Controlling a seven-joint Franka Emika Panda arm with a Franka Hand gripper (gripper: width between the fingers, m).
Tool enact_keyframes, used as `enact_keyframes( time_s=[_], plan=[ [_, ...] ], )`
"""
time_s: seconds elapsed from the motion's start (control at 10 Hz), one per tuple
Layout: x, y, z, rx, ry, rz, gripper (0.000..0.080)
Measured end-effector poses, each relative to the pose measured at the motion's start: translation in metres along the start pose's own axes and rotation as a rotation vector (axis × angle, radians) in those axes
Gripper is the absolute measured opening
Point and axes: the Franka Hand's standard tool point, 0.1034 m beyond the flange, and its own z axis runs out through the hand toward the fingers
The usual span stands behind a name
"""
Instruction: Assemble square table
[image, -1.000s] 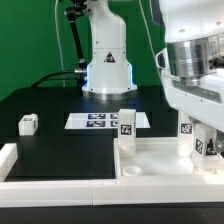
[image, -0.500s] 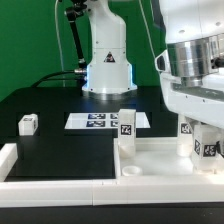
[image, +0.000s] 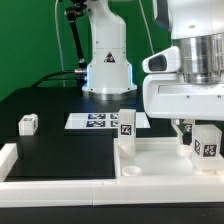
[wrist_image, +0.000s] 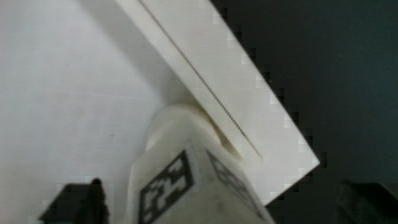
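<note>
Black counter (image: 60, 150), green wall (image: 28, 45) behind; white robot arm (image: 190, 95) hung over tagged white block leg (image: 207, 146), jaws wide apart, gripping nothing.

You have a black table (image: 60, 145) whose top looks matt and smooth, with almost no reflection. The slab (image: 160, 157) of the square table looks like white plastic, smooth, with only a faint sheen. The upright leg (image: 126, 124) and the loose leg (image: 28, 123) seem of the same white plastic; their tags look like matt black-and-white print. The marker board (image: 105, 121) looks thin, white and matt. The arm (image: 107, 50) has a glossy, plastic-looking white shell with bright highlights.
</note>
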Motion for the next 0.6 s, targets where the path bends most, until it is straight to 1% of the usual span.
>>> enact_keyframes(
  time_s=[0.1,0.2,0.3,0.4,0.5,0.6],
  plan=[
    [0.0034,0.0015,-0.0028,-0.035,0.008,-0.171,0.0649],
    [0.0077,0.0008,-0.0046,-0.053,0.032,-0.402,0.0649],
    [0.0082,0.0004,-0.0040,-0.051,0.041,-0.454,0.0649],
    [0.0081,0.0004,-0.0038,-0.051,0.041,-0.427,0.0649],
    [0.0082,0.0006,-0.0038,-0.051,0.041,-0.427,0.0559],
    [0.0078,0.0002,-0.0036,-0.048,0.041,-0.388,0.0559]
  ],
)
